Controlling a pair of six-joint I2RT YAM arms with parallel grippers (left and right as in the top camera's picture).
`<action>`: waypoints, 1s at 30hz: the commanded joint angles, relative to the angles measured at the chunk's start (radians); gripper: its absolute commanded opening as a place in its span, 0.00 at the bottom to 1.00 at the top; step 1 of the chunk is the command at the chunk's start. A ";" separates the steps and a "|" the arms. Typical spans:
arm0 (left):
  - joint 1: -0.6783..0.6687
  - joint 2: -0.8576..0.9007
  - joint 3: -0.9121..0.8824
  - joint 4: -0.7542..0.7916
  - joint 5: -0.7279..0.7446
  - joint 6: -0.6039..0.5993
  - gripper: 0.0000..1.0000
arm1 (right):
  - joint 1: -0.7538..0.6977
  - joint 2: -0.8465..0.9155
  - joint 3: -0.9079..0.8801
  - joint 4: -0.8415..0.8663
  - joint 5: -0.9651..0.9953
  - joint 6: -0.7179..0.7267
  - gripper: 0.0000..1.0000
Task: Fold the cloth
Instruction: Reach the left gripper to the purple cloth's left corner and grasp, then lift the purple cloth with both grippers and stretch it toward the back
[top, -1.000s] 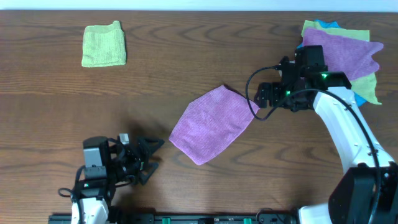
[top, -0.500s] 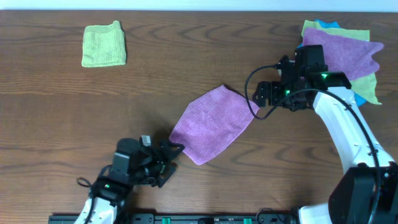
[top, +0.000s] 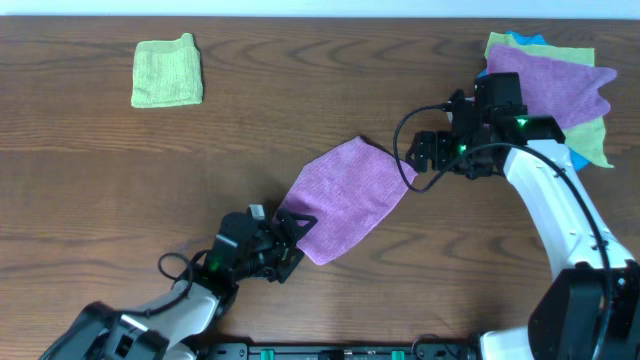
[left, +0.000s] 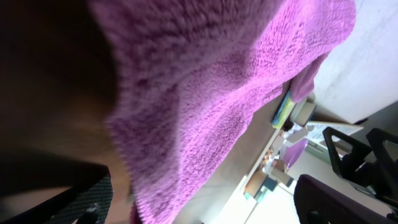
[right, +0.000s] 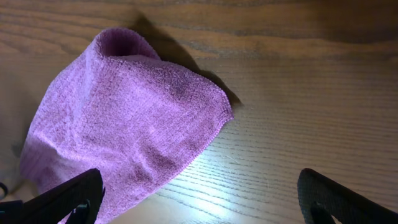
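Note:
The lilac-purple cloth (top: 345, 200) lies flat and skewed like a diamond in the middle of the table. My left gripper (top: 293, 232) is open at the cloth's near-left edge. In the left wrist view the cloth (left: 211, 93) runs diagonally through the middle of the frame, and its edge lies between the spread fingers (left: 205, 208). My right gripper (top: 425, 152) is open and empty just right of the cloth's far-right corner. In the right wrist view the cloth (right: 124, 130) lies to the upper left, with bare wood between the fingers (right: 199, 205).
A folded lime-green cloth (top: 167, 72) lies at the back left. A pile of cloths, purple (top: 555, 85) over green (top: 598, 140) and blue (top: 520, 40), lies at the back right behind the right arm.
My left arm has moved right and forward from the near-left of the table until its open gripper reaches the cloth's near-left edge. The right arm and the cloth have not moved.

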 joint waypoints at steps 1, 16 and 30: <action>-0.036 0.077 0.036 -0.007 -0.022 -0.019 0.95 | -0.005 -0.001 0.000 0.002 -0.008 0.008 0.99; -0.079 0.145 0.094 -0.007 -0.047 -0.015 0.15 | -0.005 0.000 -0.010 0.049 0.030 0.008 0.99; 0.052 0.145 0.094 0.079 0.110 0.035 0.06 | -0.005 0.000 -0.302 0.339 0.030 0.038 0.99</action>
